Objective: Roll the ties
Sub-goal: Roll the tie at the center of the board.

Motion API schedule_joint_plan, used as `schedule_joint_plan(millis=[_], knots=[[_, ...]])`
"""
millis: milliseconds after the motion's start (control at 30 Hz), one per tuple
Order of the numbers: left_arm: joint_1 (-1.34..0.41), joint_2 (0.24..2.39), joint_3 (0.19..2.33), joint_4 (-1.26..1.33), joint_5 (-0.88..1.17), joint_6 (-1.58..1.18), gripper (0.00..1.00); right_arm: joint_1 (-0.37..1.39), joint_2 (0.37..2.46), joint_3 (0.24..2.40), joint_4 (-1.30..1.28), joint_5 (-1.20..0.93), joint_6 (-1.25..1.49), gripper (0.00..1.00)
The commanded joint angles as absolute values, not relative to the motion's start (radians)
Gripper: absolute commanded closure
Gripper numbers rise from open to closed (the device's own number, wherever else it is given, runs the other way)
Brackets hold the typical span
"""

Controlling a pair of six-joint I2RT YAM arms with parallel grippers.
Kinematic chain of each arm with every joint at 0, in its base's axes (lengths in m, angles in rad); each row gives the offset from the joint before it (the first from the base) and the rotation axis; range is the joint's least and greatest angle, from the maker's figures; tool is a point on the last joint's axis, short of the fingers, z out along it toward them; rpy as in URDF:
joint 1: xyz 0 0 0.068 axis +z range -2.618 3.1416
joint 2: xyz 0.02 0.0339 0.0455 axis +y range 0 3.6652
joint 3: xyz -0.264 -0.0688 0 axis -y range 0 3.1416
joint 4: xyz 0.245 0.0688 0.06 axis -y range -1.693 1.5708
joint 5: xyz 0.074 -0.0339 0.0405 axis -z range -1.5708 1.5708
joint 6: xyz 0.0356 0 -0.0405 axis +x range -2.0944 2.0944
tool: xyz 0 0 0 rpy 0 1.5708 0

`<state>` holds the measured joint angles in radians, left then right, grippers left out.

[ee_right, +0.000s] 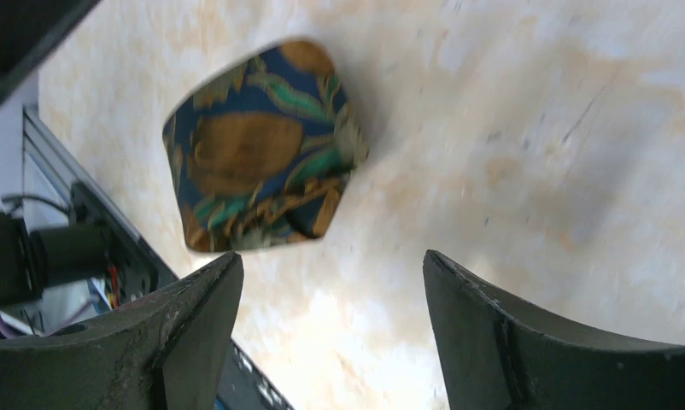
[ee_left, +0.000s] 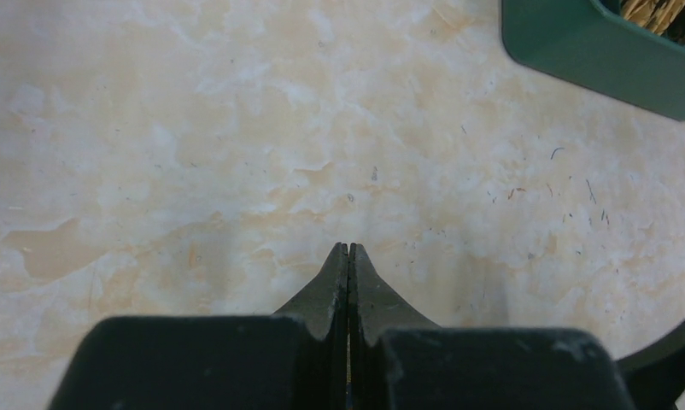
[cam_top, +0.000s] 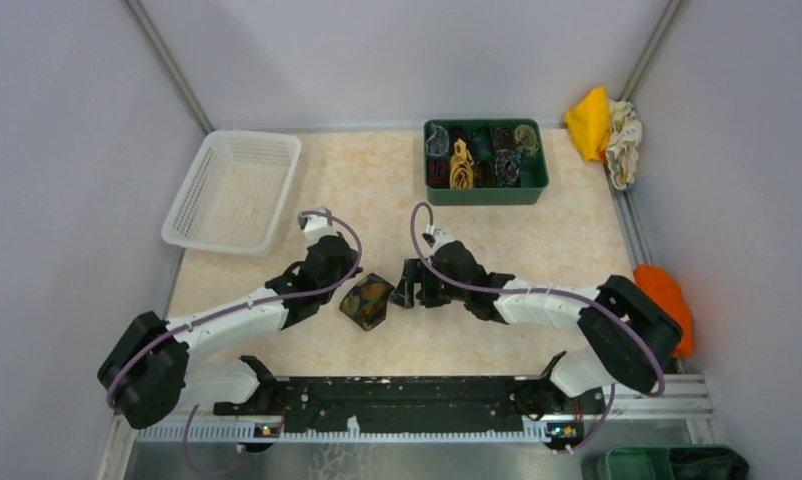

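- Rolled tie [cam_top: 366, 300], dark blue-brown with orange-gold and green leaf shapes, sits as a compact bundle on the marbled beige table [cam_top: 537, 250], near its middle and between the two arms' grippers.
- Right gripper [ee_right: 332, 260] faces the bundle with its fingers spread wide. In the right wrist view, which is slightly blurred, the tie lies just ahead of the fingertips, with bare tabletop between, and it is not held.
- Left gripper [ee_left: 348, 252] has its fingers pressed together with nothing between them. Its wrist view shows only bare tabletop ahead and a corner of the green bin [ee_left: 595, 60].
- Seen from above, that green bin stands at the far edge of the table, packed with other rolled ties [cam_top: 482, 155] in gold, teal, maroon and grey.
- White mesh basket [cam_top: 217, 243] stands at the far left of the table, well apart from the tie.
- Yellow and white cloths [cam_top: 602, 125] are bunched in the far right corner, and an orange cloth [cam_top: 667, 295] lies at the right edge.
- Purple cables [cam_top: 337, 225] loop over both wrists.
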<state>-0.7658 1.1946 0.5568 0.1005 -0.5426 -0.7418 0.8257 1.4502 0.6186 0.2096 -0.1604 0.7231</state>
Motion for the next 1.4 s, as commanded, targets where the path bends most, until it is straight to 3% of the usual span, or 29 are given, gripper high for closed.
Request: schedule_joint_plan(millis=[0, 133, 333, 533, 700, 900, 1367], knots=[[-0.761, 1.254, 0.589, 0.181, -0.464, -0.725, 1.00, 0.907, 1.330, 0.569, 0.129, -0.076, 0.680, 0.24], [-0.761, 1.308, 0.601, 0.192, -0.408, -0.726, 1.00, 1.016, 1.307, 0.574, 0.060, -0.006, 0.687, 0.31], [-0.761, 1.426, 0.637, 0.209, -0.413, -0.698, 1.00, 1.168, 1.452, 0.595, 0.127, 0.056, 0.743, 0.57], [-0.752, 1.503, 0.613, 0.211, -0.452, -0.703, 1.00, 1.199, 1.620, 0.601, 0.298, 0.044, 0.780, 0.66], [-0.750, 1.506, 0.574, 0.223, -0.442, -0.715, 1.00, 1.198, 1.695, 0.642, 0.257, 0.157, 0.790, 0.76], [-0.750, 1.481, 0.535, 0.205, -0.452, -0.727, 1.00, 1.171, 1.711, 0.694, 0.129, 0.327, 0.765, 0.77], [-0.750, 1.418, 0.478, 0.092, -0.499, -0.790, 1.00, 1.039, 1.688, 0.760, 0.077, 0.322, 0.556, 0.73]])
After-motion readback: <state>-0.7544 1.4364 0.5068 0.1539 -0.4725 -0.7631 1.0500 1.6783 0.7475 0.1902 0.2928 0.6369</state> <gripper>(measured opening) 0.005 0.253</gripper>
